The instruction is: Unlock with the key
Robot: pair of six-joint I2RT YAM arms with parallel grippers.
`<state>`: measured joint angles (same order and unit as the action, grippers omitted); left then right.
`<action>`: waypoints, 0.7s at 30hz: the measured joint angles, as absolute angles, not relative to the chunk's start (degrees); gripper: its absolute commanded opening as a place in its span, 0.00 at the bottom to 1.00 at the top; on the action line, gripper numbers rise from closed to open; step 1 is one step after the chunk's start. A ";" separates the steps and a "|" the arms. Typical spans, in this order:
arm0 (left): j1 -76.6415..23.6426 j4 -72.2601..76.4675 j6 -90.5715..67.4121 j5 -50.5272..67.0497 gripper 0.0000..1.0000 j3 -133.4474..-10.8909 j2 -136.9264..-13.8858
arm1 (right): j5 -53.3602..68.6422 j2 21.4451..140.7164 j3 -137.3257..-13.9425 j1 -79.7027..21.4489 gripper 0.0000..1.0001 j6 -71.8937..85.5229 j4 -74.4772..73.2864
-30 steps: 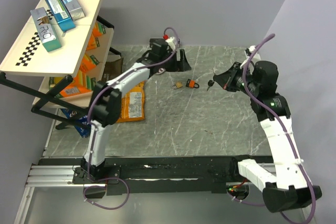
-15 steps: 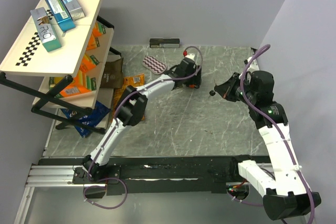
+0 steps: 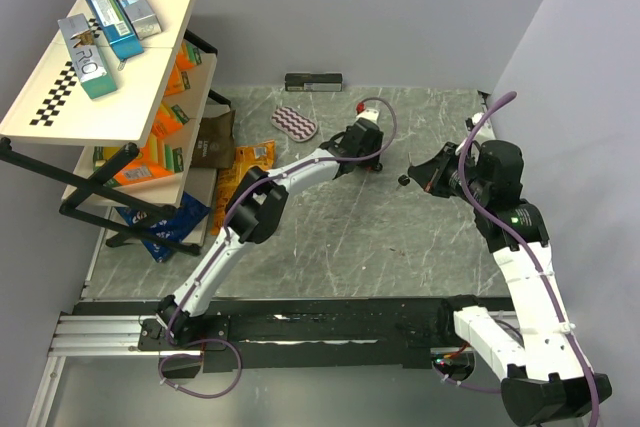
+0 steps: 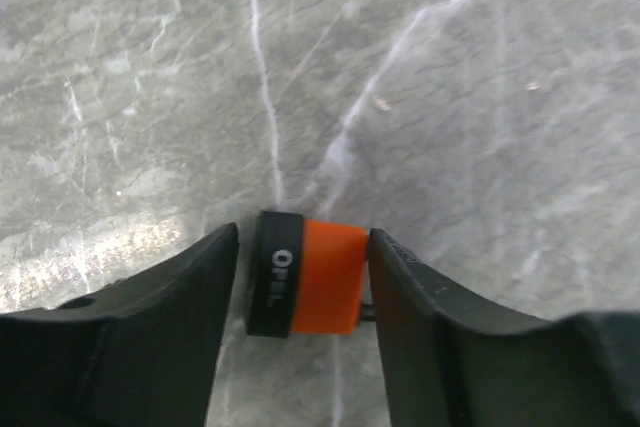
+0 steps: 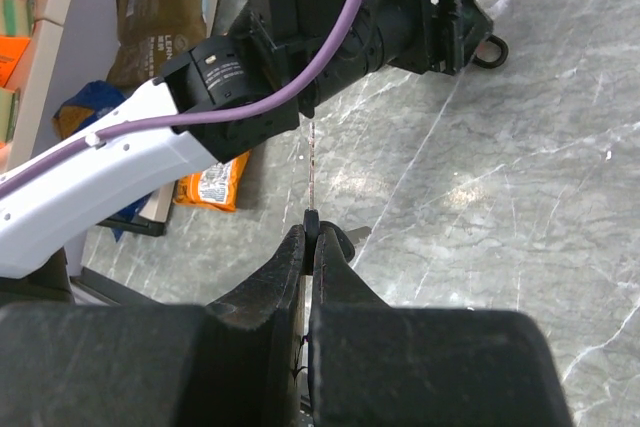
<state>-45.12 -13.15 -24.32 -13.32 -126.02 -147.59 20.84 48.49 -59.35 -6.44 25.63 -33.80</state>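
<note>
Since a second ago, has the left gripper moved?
Yes. The left gripper moved rightward and toward the near side, away from the black bar it was covering.

Grey veined table (image 3: 330, 247) carried a striped pad (image 3: 295, 124) and a black bar (image 3: 313, 81) near its far edge. At left stood a shelf rack (image 3: 110, 112), with teal boxes (image 3: 108, 17) on top and orange packets (image 3: 150, 159) below. A brown bag (image 3: 212, 137) lay beside it.

The left gripper (image 4: 302, 247) has been moved slightly to the right and lowered over the orange-red padlock (image 4: 328, 277), with its jaws drawn in close on either side. The key (image 3: 403, 179) has been shifted slightly nearer in the right gripper (image 5: 309, 232).
</note>
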 measured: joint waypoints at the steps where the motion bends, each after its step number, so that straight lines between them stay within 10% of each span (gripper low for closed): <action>1: -45.01 -13.17 -24.08 -13.41 0.57 -125.99 -147.74 | 20.84 48.49 -59.35 -6.46 0.00 25.61 -33.82; 12: -45.06 -12.36 -25.93 -14.22 0.26 -124.25 -147.50 | 20.86 49.52 -58.50 -6.44 0.00 25.52 -32.67; 21: -45.52 -21.28 -34.22 -15.99 0.27 -116.84 -140.64 | 22.13 52.14 -58.48 -6.46 0.00 25.52 -30.63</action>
